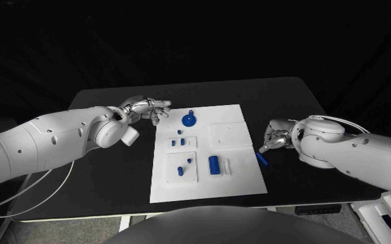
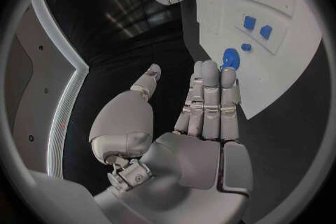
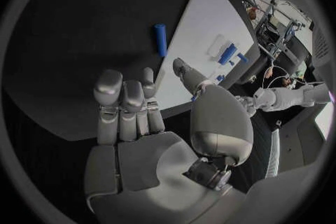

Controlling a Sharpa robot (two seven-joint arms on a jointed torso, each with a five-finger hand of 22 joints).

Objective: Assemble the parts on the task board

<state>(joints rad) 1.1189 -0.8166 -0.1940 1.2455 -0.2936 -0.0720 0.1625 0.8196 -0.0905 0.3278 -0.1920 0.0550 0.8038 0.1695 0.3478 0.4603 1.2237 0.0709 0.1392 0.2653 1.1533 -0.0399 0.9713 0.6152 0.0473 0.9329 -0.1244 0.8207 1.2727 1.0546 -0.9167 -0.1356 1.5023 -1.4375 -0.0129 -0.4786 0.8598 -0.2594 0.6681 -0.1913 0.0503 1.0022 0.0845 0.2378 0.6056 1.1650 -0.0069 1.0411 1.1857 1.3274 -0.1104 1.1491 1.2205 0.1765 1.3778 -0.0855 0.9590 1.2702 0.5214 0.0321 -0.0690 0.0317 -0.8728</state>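
Both of my hands hold nothing: my right hand (image 1: 277, 136) hovers with loose fingers just right of the task board (image 1: 244, 184), and my left hand (image 1: 147, 109) is spread at its far left corner. On the black surface (image 1: 106, 193), near my right hand, lies a small blue cylinder (image 1: 262, 159). I judge it light, stiff and rather smooth, so I would pinch it across its middle.

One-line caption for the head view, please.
Both hands, left and right, hover open beside the task board; one blue cylinder lies off-board on the table.
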